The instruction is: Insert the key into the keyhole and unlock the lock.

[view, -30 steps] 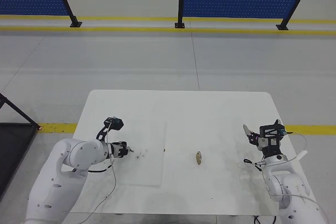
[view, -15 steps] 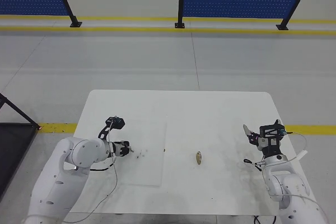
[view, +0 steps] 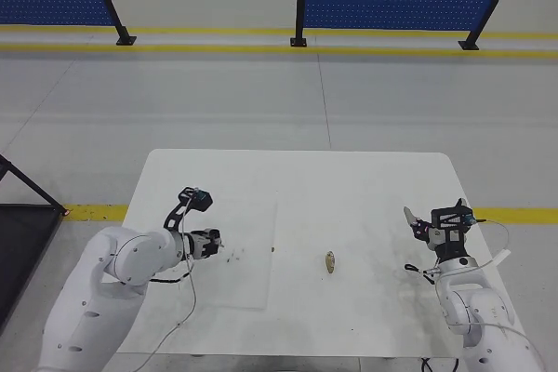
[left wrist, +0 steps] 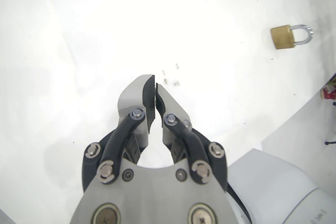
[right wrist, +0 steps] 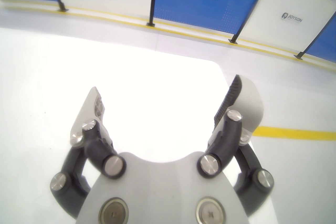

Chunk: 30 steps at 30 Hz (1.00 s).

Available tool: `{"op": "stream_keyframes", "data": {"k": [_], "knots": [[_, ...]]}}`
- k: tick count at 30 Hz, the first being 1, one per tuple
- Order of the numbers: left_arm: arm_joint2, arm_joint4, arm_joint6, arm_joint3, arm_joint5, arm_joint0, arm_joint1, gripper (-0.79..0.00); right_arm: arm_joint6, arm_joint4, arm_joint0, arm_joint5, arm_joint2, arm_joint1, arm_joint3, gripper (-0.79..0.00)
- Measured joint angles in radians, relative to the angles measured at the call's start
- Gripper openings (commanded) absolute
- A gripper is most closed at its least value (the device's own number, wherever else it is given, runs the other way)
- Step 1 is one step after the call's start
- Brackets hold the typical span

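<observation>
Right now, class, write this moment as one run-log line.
left gripper shut, apart from padlock | right gripper open, near table edge | padlock upright on table, untouched

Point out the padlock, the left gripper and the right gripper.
padlock [left wrist: 282,37]: left wrist view, on its brass body.
left gripper [left wrist: 155,84]: left wrist view, where its shut fingertips meet.
right gripper [right wrist: 165,87]: right wrist view, midway between its open fingertips.

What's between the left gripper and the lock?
Bare table with a few dark specks near the left gripper; lock stands apart. Left wrist view.
</observation>
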Motion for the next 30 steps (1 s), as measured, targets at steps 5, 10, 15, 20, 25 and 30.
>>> {"op": "stream_keyframes", "data": {"k": [5, 10, 15, 20, 25, 30], "knots": [[-0.056, -0.171, 0.092, -0.046, 0.039, 0.026, -0.005, -0.785, 0.000, 0.000, 0.000, 0.000, 0.000, 0.000, 0.000, 0.000], [-0.153, -0.422, 0.161, -0.046, 0.062, 0.080, -0.008, -0.785, 0.000, 0.000, 0.000, 0.000, 0.000, 0.000, 0.000, 0.000], [-0.279, -0.675, 0.206, -0.004, 0.041, 0.164, -0.009, -0.785, 0.000, 0.000, 0.000, 0.000, 0.000, 0.000, 0.000, 0.000], [-0.385, -0.931, 0.208, 0.035, -0.011, 0.245, -0.011, -0.785, 0.000, 0.000, 0.000, 0.000, 0.000, 0.000, 0.000, 0.000], [-0.443, -1.115, 0.198, 0.058, -0.041, 0.287, -0.013, -0.785, 0.000, 0.000, 0.000, 0.000, 0.000, 0.000, 0.000, 0.000], [-0.468, -1.291, 0.132, 0.091, -0.036, 0.291, -0.012, -0.785, 0.000, 0.000, 0.000, 0.000, 0.000, 0.000, 0.000, 0.000]]}}
